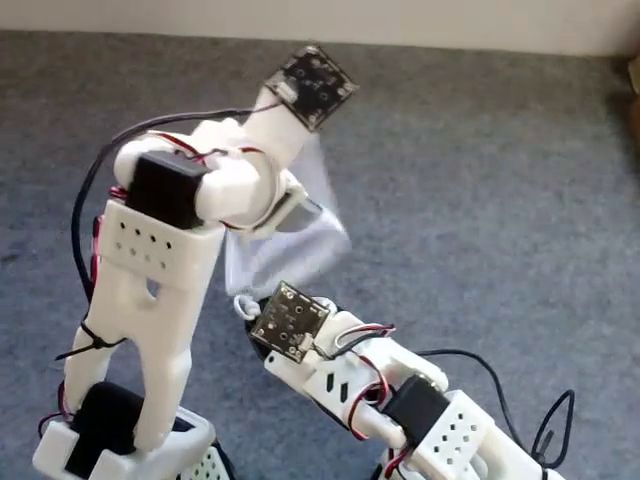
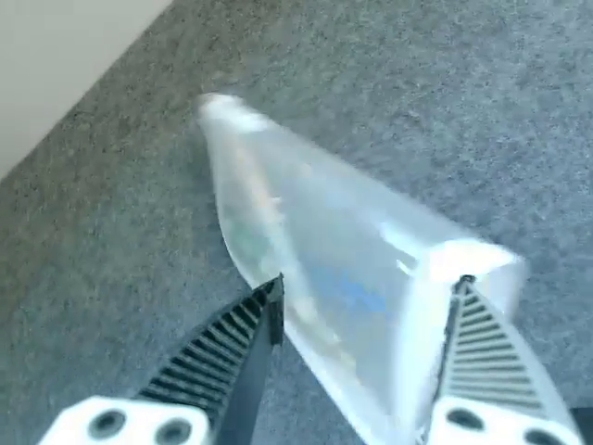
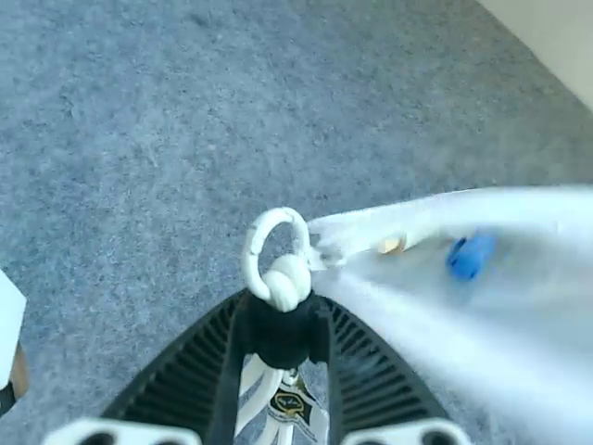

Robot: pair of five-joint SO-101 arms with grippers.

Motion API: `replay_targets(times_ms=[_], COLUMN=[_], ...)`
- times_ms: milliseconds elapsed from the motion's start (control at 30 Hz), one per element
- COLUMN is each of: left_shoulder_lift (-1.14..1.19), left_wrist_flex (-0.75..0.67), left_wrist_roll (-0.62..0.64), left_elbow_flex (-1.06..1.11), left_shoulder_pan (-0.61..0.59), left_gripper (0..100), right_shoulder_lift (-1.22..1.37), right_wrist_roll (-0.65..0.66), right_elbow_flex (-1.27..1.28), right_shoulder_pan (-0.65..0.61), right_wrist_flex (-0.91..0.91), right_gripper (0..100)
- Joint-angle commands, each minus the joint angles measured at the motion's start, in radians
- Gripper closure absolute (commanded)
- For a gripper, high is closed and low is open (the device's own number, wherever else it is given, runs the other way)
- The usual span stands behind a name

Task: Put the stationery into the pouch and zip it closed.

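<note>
A translucent pouch [image 1: 285,250] hangs tilted above the grey carpet, held between the two arms. My left gripper [image 2: 366,306] is shut on one end of the pouch [image 2: 324,241], with a finger on each side. My right gripper [image 3: 283,324] is shut on the zip pull [image 3: 278,338], a black tab with a white cord ring [image 3: 276,252] sticking out past the fingertips. Through the pouch wall [image 3: 500,297] I see a blue item [image 3: 471,255] and a small pale one. From above, the right gripper [image 1: 247,305] sits at the pouch's lower corner.
Grey carpet [image 1: 500,180] covers the whole floor, with a pale wall [image 1: 450,20] along its far edge. Black cables [image 1: 520,400] trail beside the right arm's base. Something white [image 3: 7,320] shows at the edge of the right wrist view.
</note>
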Motion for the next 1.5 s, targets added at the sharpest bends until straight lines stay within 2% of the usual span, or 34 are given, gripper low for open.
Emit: replay_targets(times_ms=[0,133,267,500,633,767,1067,1467], left_shoulder_lift=[-0.001,-0.01,-0.013,-0.013,-0.013,-0.024,-0.214,-0.475], left_wrist_flex=[-0.011,-0.011,-0.002,0.097,0.1,0.101,0.1,0.094], left_wrist_roll=[-0.005,-0.003,-0.005,-0.006,-0.029,-0.048,-0.084,-0.087], left_elbow_flex=[-0.047,-0.054,-0.077,-0.186,-0.193,-0.173,0.036,0.36], left_shoulder_pan=[0.025,0.038,0.027,-0.085,-0.174,-0.205,-0.142,0.022], left_gripper=[71,71,71,71,71,71,71,71], right_shoulder_lift=[-0.027,-0.027,-0.027,-0.028,-0.028,-0.064,-0.303,-0.334], right_wrist_roll=[0.006,0.006,0.006,0.005,0.005,-0.002,-0.04,-0.041], right_elbow_flex=[-0.013,-0.013,-0.018,-0.022,-0.024,-0.045,-0.107,-0.111], right_shoulder_pan=[-0.004,-0.001,0.07,0.165,0.232,0.271,0.295,0.372], right_wrist_flex=[0.005,0.005,0.004,0.004,0.004,0.005,0.127,0.122], right_gripper=[99.4,99.4,99.4,99.4,99.4,99.4,99.4,99.4])
